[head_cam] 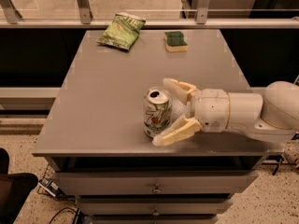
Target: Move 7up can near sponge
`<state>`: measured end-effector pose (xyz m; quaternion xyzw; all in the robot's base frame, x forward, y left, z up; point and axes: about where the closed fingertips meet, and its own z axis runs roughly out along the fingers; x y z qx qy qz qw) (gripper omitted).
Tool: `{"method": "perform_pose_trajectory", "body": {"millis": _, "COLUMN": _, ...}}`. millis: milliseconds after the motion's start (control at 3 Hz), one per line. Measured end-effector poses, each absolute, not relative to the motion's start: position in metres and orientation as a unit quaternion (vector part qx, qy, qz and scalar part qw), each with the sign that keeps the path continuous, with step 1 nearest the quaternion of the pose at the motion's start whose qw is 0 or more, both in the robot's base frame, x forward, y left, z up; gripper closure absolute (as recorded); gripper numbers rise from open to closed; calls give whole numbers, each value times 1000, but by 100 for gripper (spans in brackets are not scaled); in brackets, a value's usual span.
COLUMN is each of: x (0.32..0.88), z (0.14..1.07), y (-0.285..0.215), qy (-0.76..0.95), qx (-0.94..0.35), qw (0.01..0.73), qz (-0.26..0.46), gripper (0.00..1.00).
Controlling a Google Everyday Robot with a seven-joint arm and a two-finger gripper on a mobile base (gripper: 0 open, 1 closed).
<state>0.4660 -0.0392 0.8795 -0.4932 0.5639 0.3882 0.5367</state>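
arm (252, 113) horizontal, low over table (107, 87) | gripper (161, 111) – fingers (180, 132) spread wide, flanking 7up can (156, 118)

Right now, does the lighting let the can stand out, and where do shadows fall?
Camera view: warm, even light; the 7up can stands out bright against the grey table, its rim catching a highlight; the open gripper reaching around it casts a soft shadow near the front edge.

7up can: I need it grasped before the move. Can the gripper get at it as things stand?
Probably yes. The gripper is open and reaches in from the right of the 7up can, one finger behind it and one in front. Nothing stands between them.
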Motion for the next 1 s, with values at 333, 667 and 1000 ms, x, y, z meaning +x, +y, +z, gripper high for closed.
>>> {"method": "perform_pose_trajectory", "body": {"millis": 333, "x": 466, "z": 880, "y": -27, "qy": 546, "qx": -497, "qw": 539, "qz": 405, "gripper": 35}}
{"method": "perform_pose_trajectory", "body": {"millis": 667, "x": 465, "z": 881, "y": -26, "qy": 546, "qx": -498, "qw": 539, "qz": 405, "gripper": 57}}
{"method": "perform_pose_trajectory", "body": {"millis": 1000, "x": 464, "z": 882, "y": -23, "qy": 544, "qx": -500, "qw": 538, "qz": 406, "gripper": 88}}
